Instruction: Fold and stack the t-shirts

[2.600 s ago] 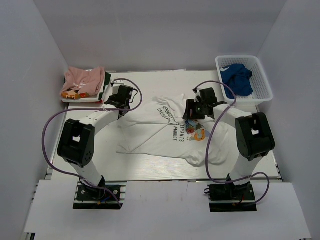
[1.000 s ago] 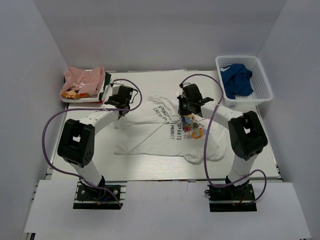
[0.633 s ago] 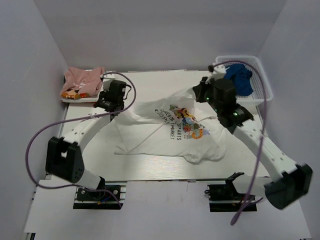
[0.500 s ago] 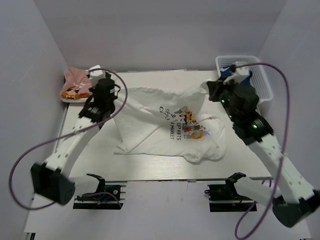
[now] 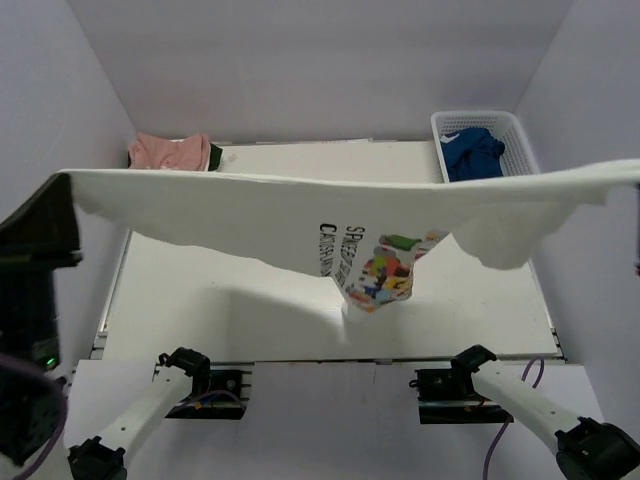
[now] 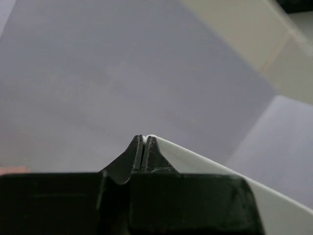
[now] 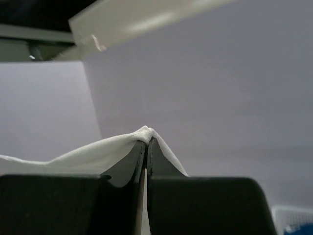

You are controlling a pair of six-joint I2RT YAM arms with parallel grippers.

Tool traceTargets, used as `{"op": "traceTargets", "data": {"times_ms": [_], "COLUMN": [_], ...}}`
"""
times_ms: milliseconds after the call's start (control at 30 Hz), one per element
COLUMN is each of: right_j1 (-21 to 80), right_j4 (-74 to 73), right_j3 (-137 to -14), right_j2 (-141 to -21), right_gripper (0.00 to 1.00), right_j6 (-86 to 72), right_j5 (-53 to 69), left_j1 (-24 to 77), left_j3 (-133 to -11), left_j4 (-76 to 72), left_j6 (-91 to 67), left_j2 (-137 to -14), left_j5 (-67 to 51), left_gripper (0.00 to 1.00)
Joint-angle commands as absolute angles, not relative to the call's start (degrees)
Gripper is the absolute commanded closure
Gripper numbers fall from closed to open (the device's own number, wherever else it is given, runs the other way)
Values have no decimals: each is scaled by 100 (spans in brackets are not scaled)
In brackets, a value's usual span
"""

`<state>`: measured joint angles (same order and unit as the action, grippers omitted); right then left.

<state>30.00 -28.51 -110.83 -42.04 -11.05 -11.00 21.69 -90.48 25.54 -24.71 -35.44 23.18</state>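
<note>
While both arms are raised high above the desk point(image 5: 160, 290), the white t-shirt point(image 5: 250, 215) hangs between them, stretched in a broad band from the left edge to the right edge of the overhead view. Its lower portion sags toward the middle, showing black lettering and a colourful cartoon print point(image 5: 385, 275). Whether the lowest fold touches the desk cannot be told.

On the wrist view, the left claw point(image 6: 143, 141) has its jaws pressed together, pinching a thin edge of the white cloth at the tips. The right claw point(image 7: 147, 141) is likewise closed, with a small peak of the same cloth caught between its tips.

The pink t-shirt point(image 5: 170, 152) lies bunched at the far left corner of the desk, well apart from the white one. A white basket point(image 5: 440, 128) stands at the far right corner, holding a blue garment point(image 5: 475, 155).
</note>
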Motion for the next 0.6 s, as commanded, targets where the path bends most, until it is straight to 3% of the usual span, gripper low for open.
{"op": "traceTargets", "data": {"times_ms": [0, 133, 267, 467, 567], "right_j1": [2979, 2971, 3006, 3032, 3015], "right_j4": [-3085, -3102, -2867, -2251, -1566], "right_j3": [-11926, -12120, -11901, -10715, -9706], "right_j2": [-4158, -4061, -4244, -5000, -5561], "right_gripper": [100, 100, 100, 100, 100], "right_j6": [-888, -783, -563, -97, 359], "right_j5": [-800, -624, -782, -2046, -2916], "left_j1": [2101, 2101, 2101, 2101, 2180], "left_j3": [-9824, -10887, -11039, -9934, -9142], "left_j4": [2996, 3217, 3209, 2832, 2480], "left_j6": [-2330, -2215, -2083, -1890, -1775], "left_j2": [-3595, -3708, -4033, -4789, -5491], "left_j5": [1706, 1433, 1634, 2687, 3959], "left_gripper": [100, 100, 100, 100, 100]}}
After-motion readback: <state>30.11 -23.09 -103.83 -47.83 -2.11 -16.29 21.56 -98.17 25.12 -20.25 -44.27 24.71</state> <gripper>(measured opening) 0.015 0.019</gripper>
